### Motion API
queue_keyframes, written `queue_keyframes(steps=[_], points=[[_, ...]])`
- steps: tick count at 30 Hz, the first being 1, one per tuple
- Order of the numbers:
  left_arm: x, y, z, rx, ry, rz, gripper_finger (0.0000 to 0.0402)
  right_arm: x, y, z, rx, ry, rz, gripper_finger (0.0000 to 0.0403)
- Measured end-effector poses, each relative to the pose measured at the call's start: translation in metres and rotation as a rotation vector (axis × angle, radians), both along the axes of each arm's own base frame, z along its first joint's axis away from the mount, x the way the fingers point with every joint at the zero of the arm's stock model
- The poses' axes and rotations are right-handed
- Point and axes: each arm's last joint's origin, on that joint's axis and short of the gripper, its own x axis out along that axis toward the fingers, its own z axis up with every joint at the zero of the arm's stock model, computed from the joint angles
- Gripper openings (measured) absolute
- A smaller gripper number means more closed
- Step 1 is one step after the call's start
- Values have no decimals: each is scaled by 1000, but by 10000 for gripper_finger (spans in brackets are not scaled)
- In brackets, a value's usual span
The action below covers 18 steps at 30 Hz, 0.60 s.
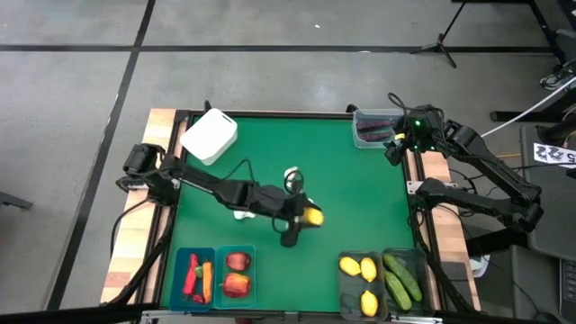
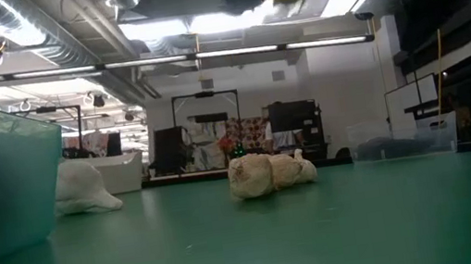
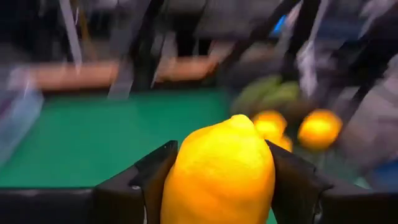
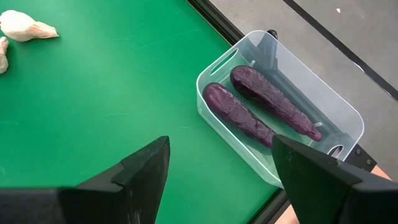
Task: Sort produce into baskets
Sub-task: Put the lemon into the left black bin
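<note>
The lemon (image 3: 219, 171) sits clamped in the left end effector (image 1: 304, 219), lifted above mid-tabletop (image 1: 360, 198). The lemon bin (image 1: 359, 280) lies just beyond it, toward the near right corner. The right end effector (image 4: 221, 168) hangs released over the eggplant tub (image 4: 280, 112).

The left gripper (image 1: 306, 219) hangs over mid-table, a lemon (image 1: 313, 216) between its fingers. 2 garlic bulbs (image 1: 292, 177) lie just behind it. 2 eggplants (image 4: 267, 109) lie side by side in the tub (image 4: 339, 112) at the table's far right corner.
</note>
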Motion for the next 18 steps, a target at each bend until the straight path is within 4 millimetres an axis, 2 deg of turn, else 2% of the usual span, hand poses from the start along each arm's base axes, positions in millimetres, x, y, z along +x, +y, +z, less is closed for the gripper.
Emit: queue_keyframes(steps=[5,9,14,18], points=[[26,-29,12,63,-170,-72,210,0,0,0,3,-2,-3,282],[60,-50,2,70,-172,-139,210,0,0,0,5,-4,-3,282],[102,-68,-7,-10,-215,-294,210,0,0,0,8,-7,-9,282],[123,-80,-28,-48,-195,-364,211,0,0,0,22,-23,-32,282]])
